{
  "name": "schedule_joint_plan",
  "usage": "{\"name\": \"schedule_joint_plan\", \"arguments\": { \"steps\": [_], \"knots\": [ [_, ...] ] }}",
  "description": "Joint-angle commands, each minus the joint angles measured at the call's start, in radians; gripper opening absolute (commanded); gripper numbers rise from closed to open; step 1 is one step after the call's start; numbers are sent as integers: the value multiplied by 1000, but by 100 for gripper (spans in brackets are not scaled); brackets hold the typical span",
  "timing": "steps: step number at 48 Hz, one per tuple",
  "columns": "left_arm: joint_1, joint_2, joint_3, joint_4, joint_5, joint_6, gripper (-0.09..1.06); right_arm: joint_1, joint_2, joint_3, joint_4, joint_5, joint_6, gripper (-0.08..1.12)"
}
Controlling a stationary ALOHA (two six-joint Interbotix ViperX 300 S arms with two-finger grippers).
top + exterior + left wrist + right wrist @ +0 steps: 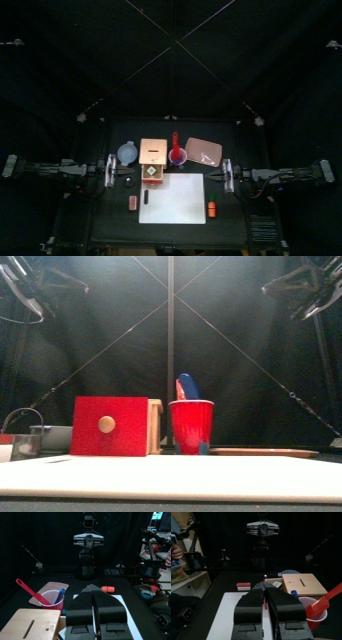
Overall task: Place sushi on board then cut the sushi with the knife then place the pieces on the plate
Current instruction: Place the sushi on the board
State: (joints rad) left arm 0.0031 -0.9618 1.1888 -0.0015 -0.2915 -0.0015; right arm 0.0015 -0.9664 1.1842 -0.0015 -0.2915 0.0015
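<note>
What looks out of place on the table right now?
Nothing is spilled or damaged. The tray lies turned askew to the board. No sushi roll shows in any view, which is odd for this job.

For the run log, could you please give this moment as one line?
nothing held | left gripper jaws shut | right gripper jaws shut | knives in red cup

orange toy (211, 209): too small to ID | tray (267, 452): edge-on only in front view | blue knife (187, 386): low end hid in cup (191, 424)
</note>
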Motion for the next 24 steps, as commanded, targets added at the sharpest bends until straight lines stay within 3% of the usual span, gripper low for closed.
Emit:
{"name": "schedule_joint_plan", "arguments": {
  "steps": [1, 16, 24],
  "knots": [
    [11, 25, -15, -2, -35, -2, 19, -8, 35, -28, 9, -12, 15, 11],
    [6, 41, -17, -25, -152, -3, 19, 2, 311, -245, 29, -49, 25, 11],
    [5, 54, -15, -43, -158, -3, 19, 3, 494, -399, 69, 6, 35, 12]
  ]
}}
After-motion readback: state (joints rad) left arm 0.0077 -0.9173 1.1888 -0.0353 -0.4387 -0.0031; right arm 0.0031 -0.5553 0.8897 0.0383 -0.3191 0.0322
